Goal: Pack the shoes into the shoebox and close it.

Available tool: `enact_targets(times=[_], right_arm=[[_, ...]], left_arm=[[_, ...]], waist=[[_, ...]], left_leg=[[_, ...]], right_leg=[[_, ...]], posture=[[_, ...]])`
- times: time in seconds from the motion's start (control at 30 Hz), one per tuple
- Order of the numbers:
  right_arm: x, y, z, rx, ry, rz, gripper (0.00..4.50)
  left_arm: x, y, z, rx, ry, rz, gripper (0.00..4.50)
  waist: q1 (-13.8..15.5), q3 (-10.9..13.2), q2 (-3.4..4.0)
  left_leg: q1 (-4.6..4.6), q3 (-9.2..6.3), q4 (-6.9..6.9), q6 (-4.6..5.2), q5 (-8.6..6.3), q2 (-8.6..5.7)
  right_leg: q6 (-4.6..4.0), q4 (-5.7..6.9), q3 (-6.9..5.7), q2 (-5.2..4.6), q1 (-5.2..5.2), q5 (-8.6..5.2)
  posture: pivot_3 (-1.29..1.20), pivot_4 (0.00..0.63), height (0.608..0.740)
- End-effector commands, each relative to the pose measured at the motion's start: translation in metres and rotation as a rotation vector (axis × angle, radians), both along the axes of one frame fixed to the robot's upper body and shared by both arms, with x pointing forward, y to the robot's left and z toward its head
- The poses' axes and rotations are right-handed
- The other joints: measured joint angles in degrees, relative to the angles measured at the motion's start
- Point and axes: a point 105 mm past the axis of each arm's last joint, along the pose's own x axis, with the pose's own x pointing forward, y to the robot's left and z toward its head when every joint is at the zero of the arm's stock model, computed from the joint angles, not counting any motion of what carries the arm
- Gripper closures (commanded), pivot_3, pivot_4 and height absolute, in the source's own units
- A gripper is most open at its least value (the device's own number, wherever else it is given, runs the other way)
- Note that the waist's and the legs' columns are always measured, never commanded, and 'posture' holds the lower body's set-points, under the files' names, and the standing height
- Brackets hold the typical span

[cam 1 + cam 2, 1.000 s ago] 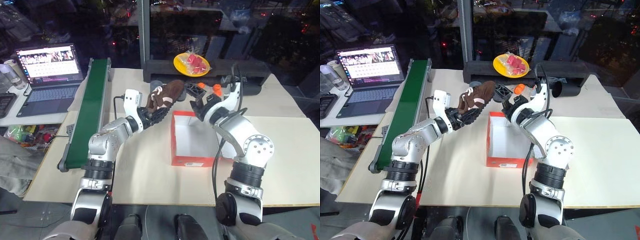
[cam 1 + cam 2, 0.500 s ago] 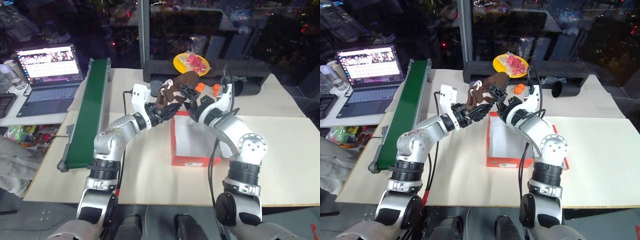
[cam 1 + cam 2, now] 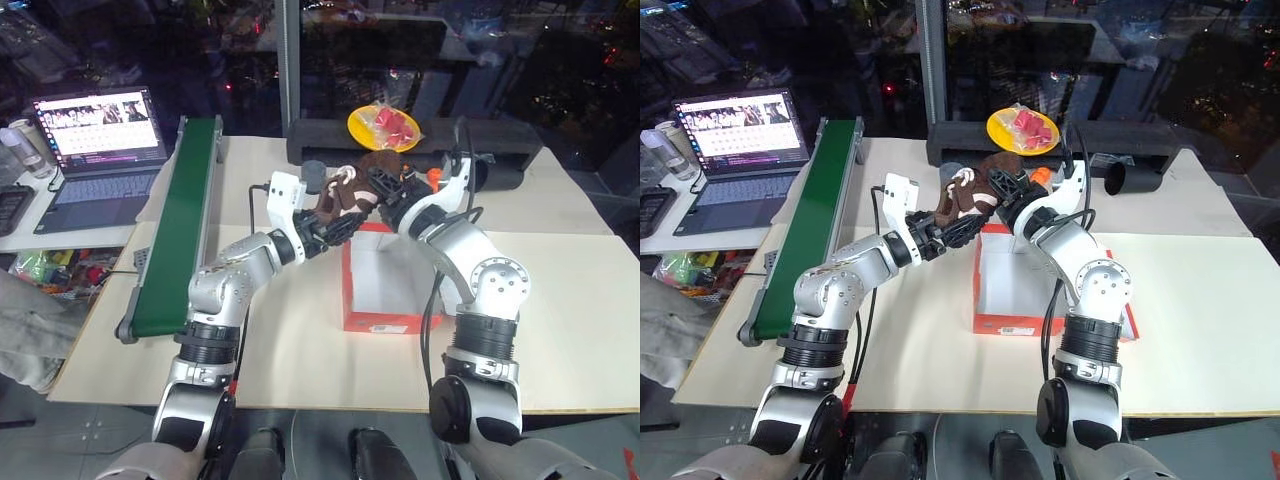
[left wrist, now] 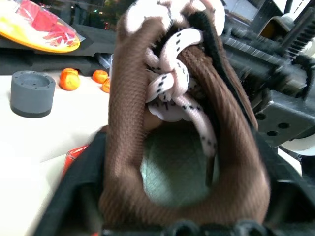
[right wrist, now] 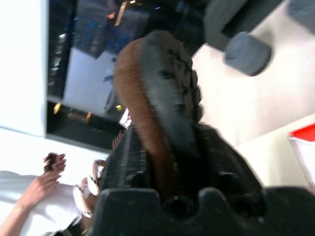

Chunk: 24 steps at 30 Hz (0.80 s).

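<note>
A dark brown shoe [image 3: 355, 190] with white laces hangs in the air over the far left corner of the open red-orange shoebox [image 3: 385, 322]. My left gripper [image 3: 335, 225] is at the shoe's heel end; the left wrist view looks straight into the shoe's [image 4: 128, 123] opening. From the other side, my right gripper [image 3: 385, 192] is shut on the toe end. In the right wrist view the sole and brown edge of the shoe [image 5: 147, 98] sit clamped between its fingers [image 5: 125, 162]. The box's white inside holds nothing that I can see.
A green conveyor [image 3: 185, 220] runs along the table's left side, with a laptop [image 3: 100, 135] beyond it. At the back stand a yellow plate [image 3: 383, 127], a long black bar [image 3: 500, 135], a grey cylinder [image 4: 32, 93] and small orange pieces [image 4: 69, 78]. A person's hand [image 5: 44, 182] is nearby.
The left arm carried the shoe to the right, up to the box's far corner. The right gripper, open a second ago, has shut on the shoe's toe end.
</note>
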Motion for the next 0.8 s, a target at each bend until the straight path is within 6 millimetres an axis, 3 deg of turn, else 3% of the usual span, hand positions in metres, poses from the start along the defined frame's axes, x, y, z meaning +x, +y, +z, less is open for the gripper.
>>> enact_targets(times=[0.03,0.2,0.37,0.67,0.8], right_arm=[[-0.012,0.009,0.037,0.031,-0.119,0.015,3.54],[-0.001,-0.037,0.038,-0.175,-0.105,-0.224,3.54],[-0.002,-0.061,0.022,-0.557,-0.051,-0.183,3.54],[-0.019,-0.055,-0.055,-0.998,0.160,0.145,3.54],[-0.022,-0.070,-0.114,-1.346,0.264,0.226,3.54]], left_arm=[[-0.011,-0.012,0.014,0.028,-0.104,-0.062,0.01],[-0.008,-0.001,-0.008,0.143,-0.095,-0.035,0.01],[-0.006,0.017,-0.024,0.206,-0.072,-0.002,0.01],[-0.013,0.016,-0.023,0.194,-0.083,-0.021,0.01],[-0.013,0.015,-0.025,0.191,-0.080,-0.021,0.01]], waist=[[-0.1,0.0,0.01],[0.1,0.0,0.05],[0.3,0.1,0.11],[0.1,0.1,0.15],[0.5,0.1,0.15]], left_leg=[[0.00,0.00,0.00,0.00,0.00,0.00],[0.01,0.01,0.00,0.00,0.00,-0.02],[-0.09,0.03,-0.01,0.00,0.00,-0.04],[0.05,0.12,-0.08,0.02,-0.01,0.02],[0.01,0.13,-0.06,0.01,-0.01,-0.07]], right_leg=[[0.00,0.00,0.00,0.00,0.00,0.00],[0.00,0.00,0.01,-0.02,0.01,0.00],[-0.02,-0.09,0.00,-0.07,-0.03,-0.01],[-0.05,-0.01,0.14,0.03,-0.03,-0.03],[-0.02,-0.08,0.13,-0.05,-0.01,-0.04]], posture=[[0.00,0.150,0.740],[0.00,0.150,0.740],[0.00,0.150,0.740],[0.00,0.150,0.740],[0.00,0.150,0.740]])
